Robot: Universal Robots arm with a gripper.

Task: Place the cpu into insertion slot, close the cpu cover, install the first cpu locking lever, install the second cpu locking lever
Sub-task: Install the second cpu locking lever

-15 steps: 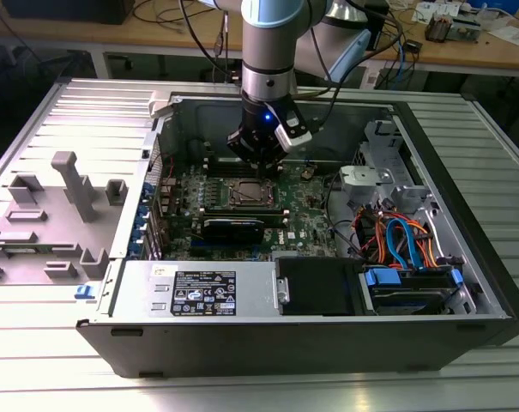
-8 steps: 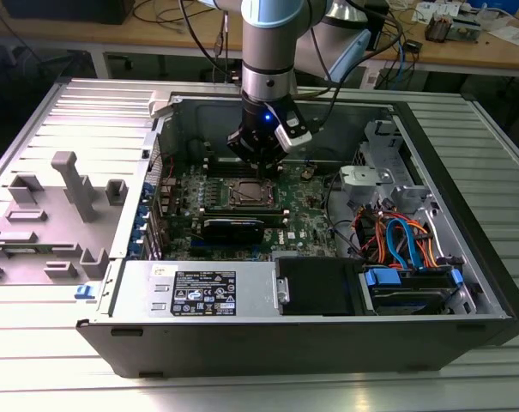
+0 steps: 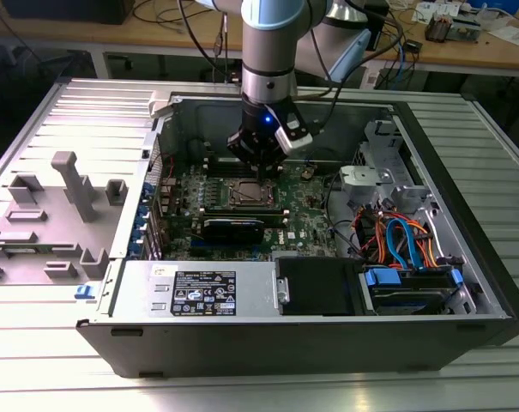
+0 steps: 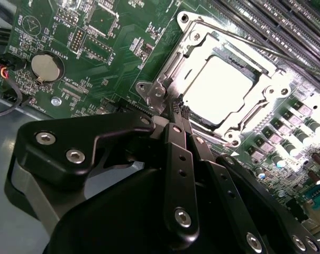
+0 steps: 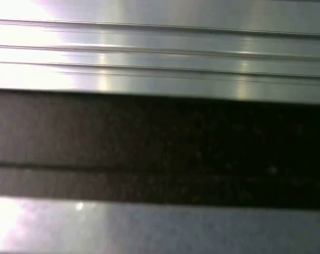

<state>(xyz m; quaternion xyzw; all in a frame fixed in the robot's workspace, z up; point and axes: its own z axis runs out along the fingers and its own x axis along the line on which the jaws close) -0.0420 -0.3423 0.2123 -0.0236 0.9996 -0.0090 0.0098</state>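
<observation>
Cpu (image 4: 219, 90) under closed cpu cover (image 4: 265, 84)

You're looking at a silver-grey arm with a pale blue joint cap and a small blue light above the gripper (image 4: 180, 110). Its black matte linkages carry round silver screws; thin black fingertips (image 4: 176, 107) are ridged.

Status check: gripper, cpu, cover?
Gripper jaws shut, tips at the corner of the cover. Cpu seated in the slot, cover down over it. Nothing in the way.

silver cpu (image 4: 219, 90) seated, cpu cover (image 4: 265, 87) apparently closed over it.
</observation>
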